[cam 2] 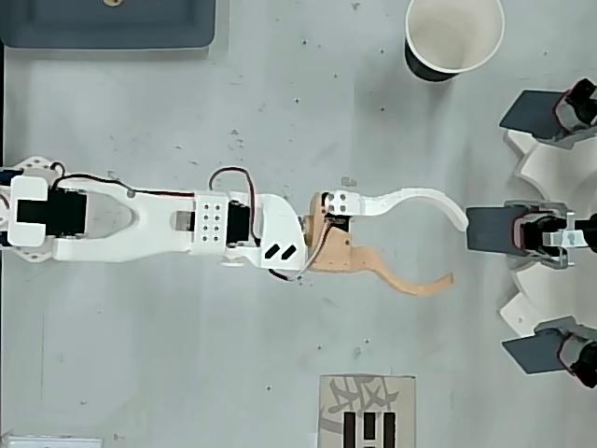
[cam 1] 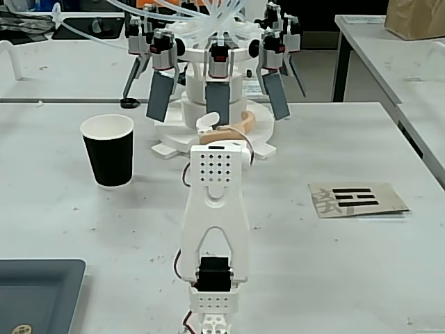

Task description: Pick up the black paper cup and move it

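Observation:
The black paper cup (cam 1: 108, 149) stands upright on the white table, left of the arm in the fixed view; in the overhead view the cup (cam 2: 454, 37) sits at the top right, its white inside showing. My gripper (cam 2: 453, 247) is open, one white finger (cam 2: 420, 198) and one tan finger (cam 2: 410, 283) spread wide, with nothing between them. It points toward the white machine, well apart from the cup. In the fixed view the gripper (cam 1: 226, 126) is mostly hidden behind the arm's wrist.
A white machine (cam 1: 215, 76) with dark grey paddles (cam 2: 499, 229) stands just beyond the fingertips. A dark blue tray (cam 1: 38, 296) lies at the near left corner. A printed card (cam 1: 356, 199) lies to the right of the arm.

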